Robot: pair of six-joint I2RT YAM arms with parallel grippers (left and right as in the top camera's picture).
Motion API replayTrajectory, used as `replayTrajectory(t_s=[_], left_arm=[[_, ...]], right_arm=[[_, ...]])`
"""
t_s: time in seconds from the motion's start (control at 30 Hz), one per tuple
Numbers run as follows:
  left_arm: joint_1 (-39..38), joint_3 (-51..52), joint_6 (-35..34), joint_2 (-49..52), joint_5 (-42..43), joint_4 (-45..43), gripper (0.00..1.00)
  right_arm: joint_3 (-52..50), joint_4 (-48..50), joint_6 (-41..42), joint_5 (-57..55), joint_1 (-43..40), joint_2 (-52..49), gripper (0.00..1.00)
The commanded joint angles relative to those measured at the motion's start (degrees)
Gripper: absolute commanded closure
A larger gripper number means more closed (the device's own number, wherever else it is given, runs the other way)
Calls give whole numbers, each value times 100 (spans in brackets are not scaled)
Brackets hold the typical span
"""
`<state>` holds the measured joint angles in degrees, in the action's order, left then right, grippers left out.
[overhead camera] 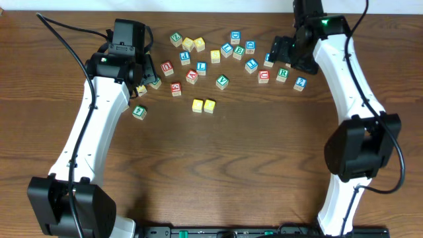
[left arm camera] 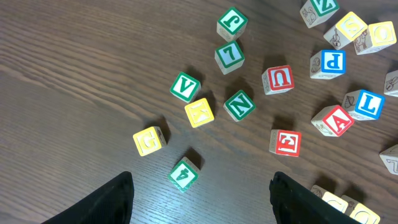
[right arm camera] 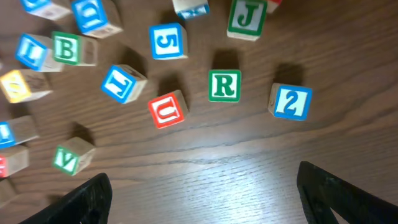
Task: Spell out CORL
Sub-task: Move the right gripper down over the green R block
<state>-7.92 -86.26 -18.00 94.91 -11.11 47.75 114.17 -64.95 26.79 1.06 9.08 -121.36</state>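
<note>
Two white arms rise toward the overhead camera from the near edge of the wooden table [overhead camera: 218, 165], one at each side. The left gripper [overhead camera: 140, 80] hangs over the left fringe of a scatter of lettered cubes, and the right gripper [overhead camera: 274, 51] over its right end. From this view I cannot tell how wide either one stands. The yellow cubes [overhead camera: 197, 105] lie side by side, almost touching, alone below the scatter near the middle of the table. The blue L cube [overhead camera: 201, 67] lies inside the scatter, just beside a red A cube [overhead camera: 192, 77]. The green R cube [overhead camera: 283, 74] lies at the right end, just below the right gripper and near a blue 2 cube [overhead camera: 300, 83].

At the left wrist, black fingers [left arm camera: 115, 202] fill the bottom corners. The left gripper [left arm camera: 202, 196] stands wide apart, with bare wood between its fingers and nothing held. A green 4 cube [left arm camera: 184, 174] lies just ahead. Beyond it are two other yellow cubes [left arm camera: 199, 112], near each other but apart, with a green V cube [left arm camera: 185, 86] close behind. The blue L cube [left arm camera: 368, 104] sits at the right edge beside the red A cube [left arm camera: 336, 120].

At the right wrist, the right gripper [right arm camera: 202, 180] is likewise spread wide and empty. The green R cube [right arm camera: 224, 86] stands upright ahead of it, between a red U cube [right arm camera: 168, 110] and the blue 2 cube [right arm camera: 290, 101], touching neither.
</note>
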Motion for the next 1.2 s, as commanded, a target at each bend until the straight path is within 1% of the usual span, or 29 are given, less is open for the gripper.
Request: replayTrajectory(t_s=[0.0,0.53,0.8,1.0,1.17], left_arm=[[26,-195,28,-131,-96,17,31],[26,-195,28,-114,-96,-22,30],[24,-195,28,-57,-94,-22,31],[24,-192,28,-57,-94,-22,30],[24,-195,28,-57,-96,-22,30]], right_arm=[[68,9,101,-72,24,-114,10],[68,92,149,-74,-52,-168,10],[68,138,219,-94,-63,-225,18],[66,179,417,-90,-63,-437,25],[66,212,459,-116,-63,-621,28]])
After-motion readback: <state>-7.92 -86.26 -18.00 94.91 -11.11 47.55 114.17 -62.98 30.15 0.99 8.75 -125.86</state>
